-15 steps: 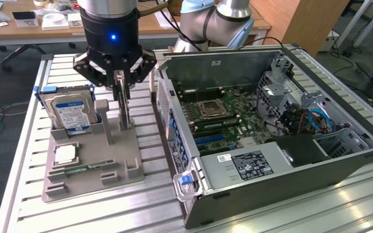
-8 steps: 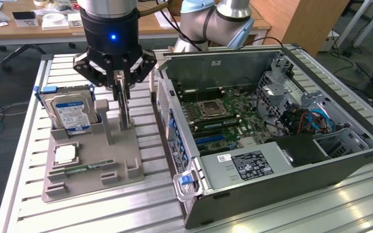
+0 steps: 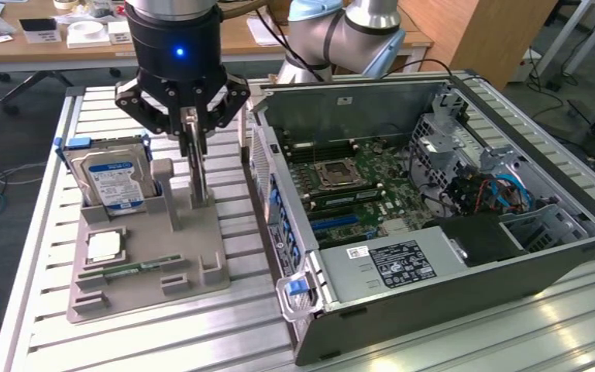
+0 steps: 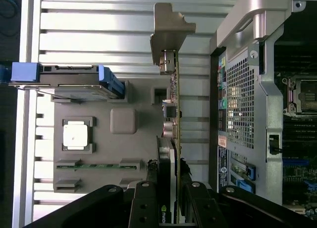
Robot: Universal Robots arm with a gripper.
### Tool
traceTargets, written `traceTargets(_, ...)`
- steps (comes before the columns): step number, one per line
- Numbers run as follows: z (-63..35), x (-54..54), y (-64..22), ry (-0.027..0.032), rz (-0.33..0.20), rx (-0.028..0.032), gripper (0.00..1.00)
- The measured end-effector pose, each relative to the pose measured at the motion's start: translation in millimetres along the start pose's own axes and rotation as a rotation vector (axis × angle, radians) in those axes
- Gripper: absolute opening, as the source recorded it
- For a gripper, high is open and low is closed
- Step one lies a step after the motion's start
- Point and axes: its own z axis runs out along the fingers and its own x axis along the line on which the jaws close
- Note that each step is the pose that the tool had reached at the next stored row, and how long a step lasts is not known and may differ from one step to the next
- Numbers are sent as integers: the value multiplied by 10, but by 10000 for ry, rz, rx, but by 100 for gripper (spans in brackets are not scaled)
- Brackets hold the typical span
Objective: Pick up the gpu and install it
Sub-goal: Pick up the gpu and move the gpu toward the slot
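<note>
The gpu (image 3: 196, 174) stands on edge, upright, over the grey holder tray (image 3: 179, 256). My gripper (image 3: 192, 128) comes down on it from above and is opening at its upper edge. In the wrist view the gpu (image 4: 174, 104) runs edge-on away from the gripper (image 4: 167, 177), with a black finger (image 4: 147, 188) beside each face and the card's metal bracket (image 4: 171, 25) at the far end. Whether the card's lower edge still rests in the tray I cannot tell. The open computer case (image 3: 545, 232) lies beside the tray, at the exterior view's right, its motherboard (image 3: 349, 182) exposed.
On the tray sit a silver hard drive (image 3: 117, 178) with a blue label, a processor chip (image 3: 104, 246) and a green memory stick (image 3: 132, 270). The case's perforated wall (image 4: 240, 104) stands close to the card. All rests on a slatted metal table (image 3: 225, 341).
</note>
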Motion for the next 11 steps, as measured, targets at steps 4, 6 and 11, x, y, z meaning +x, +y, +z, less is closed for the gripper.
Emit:
traceTargets(4, -51, 0, 6, 0, 1, 0, 27)
traceTargets(6, -76, 0, 8, 0, 0, 1, 27)
traceTargets(11, -147, 0, 16, 1, 0, 1, 27)
